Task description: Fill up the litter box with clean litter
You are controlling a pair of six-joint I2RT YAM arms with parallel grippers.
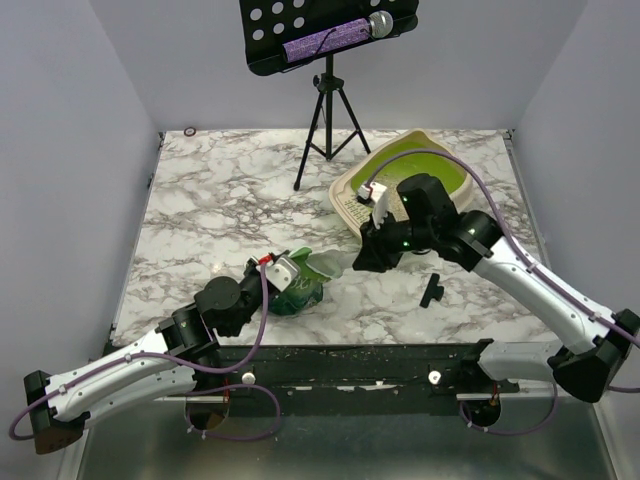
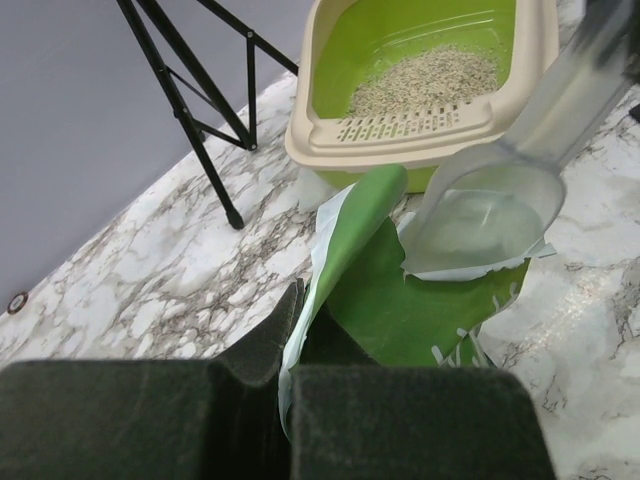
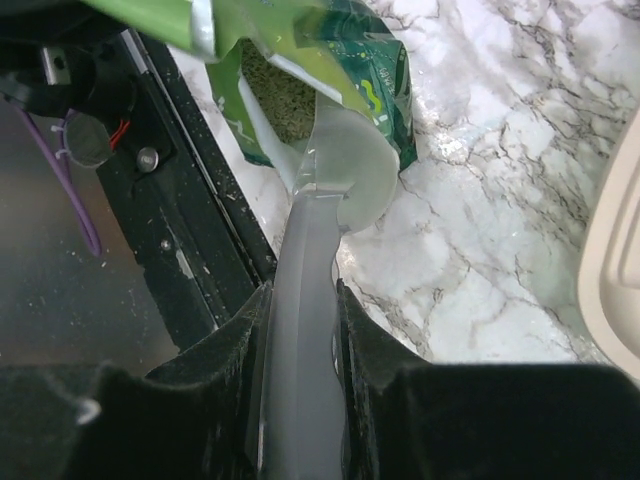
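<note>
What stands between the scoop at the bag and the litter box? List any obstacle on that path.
Nothing visible. The right gripper holds the translucent scoop at the mouth of the green bag, which the left gripper pinches open. Only bare marble table lies between there and the litter box. The tripod stands off to the side.

white-shelled arms with black joints, purple cables, small green lights.
</note>
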